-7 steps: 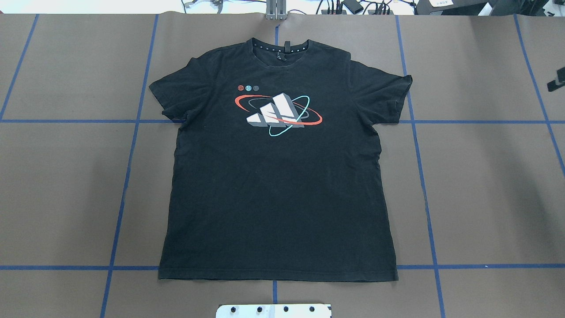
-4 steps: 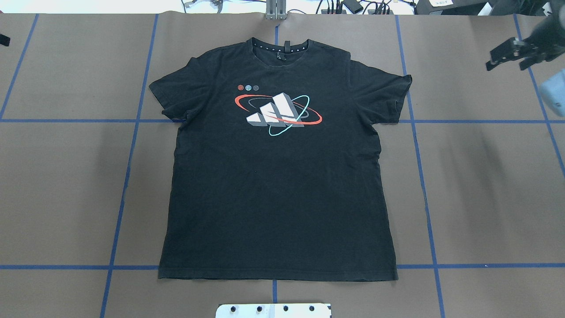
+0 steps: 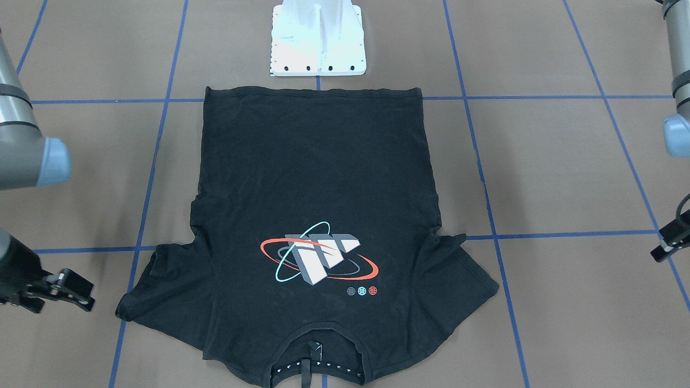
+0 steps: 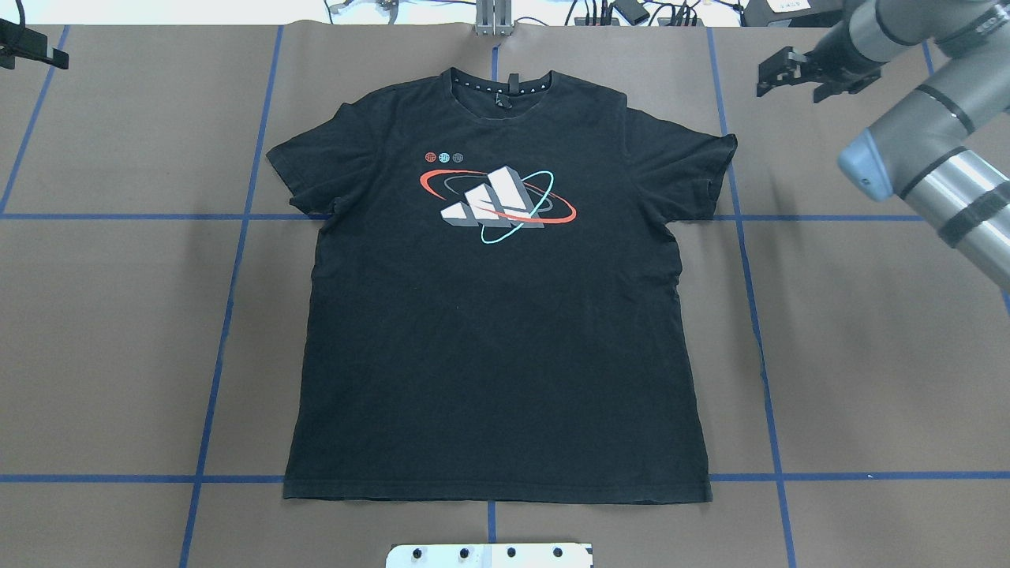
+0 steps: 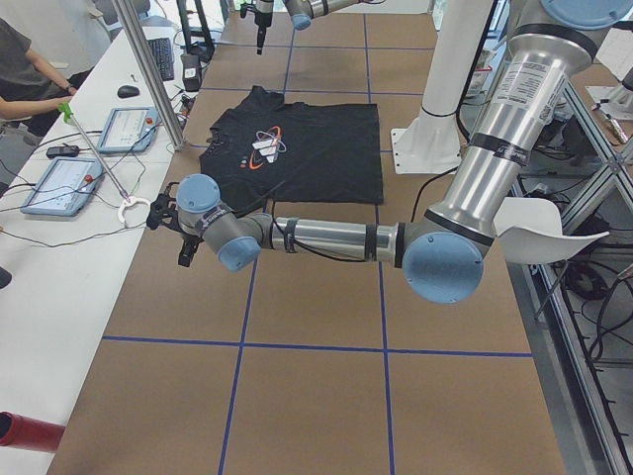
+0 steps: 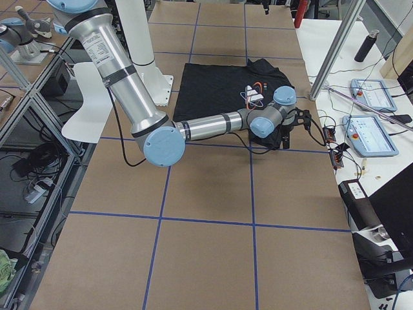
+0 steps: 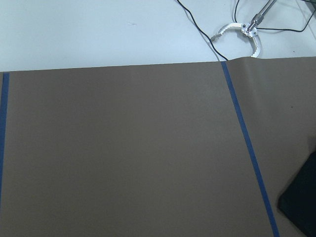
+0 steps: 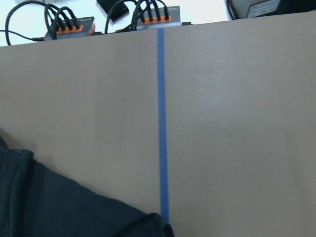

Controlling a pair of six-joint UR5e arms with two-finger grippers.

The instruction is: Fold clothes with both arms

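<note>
While you're checking this one, the black T-shirt [image 4: 489, 331] lies spread flat on the brown tabletop [image 4: 118, 331], print side up. Its grey-white logo [image 4: 497, 205] with the red and teal rings sits on the chest. The collar [image 4: 501, 87] is the end of the shirt farthest from the robot. The hem is the near end, just short of the white base plate [image 4: 489, 554] and not touching it. Both sleeves are laid out to the sides, with a few wrinkles near the armpits.

The right end effector [image 4: 789, 88] hangs off to the shirt's right, out past the sleeve and about level with the collar, clear of the cloth. You can see its two fingers spread apart with nothing between them. The right arm [image 4: 931, 181] comes in from that same side of the shirt.

The left end effector [image 4: 35, 49] is well apart from the shirt on the other side, out past the left sleeve and beyond collar level. Only a bit of it shows at the frame edge, so I can't tell you how far apart its fingers are.

Each wrist camera catches just a corner of black fabric on the brown paper and blue tape [image 4: 229, 315].
</note>
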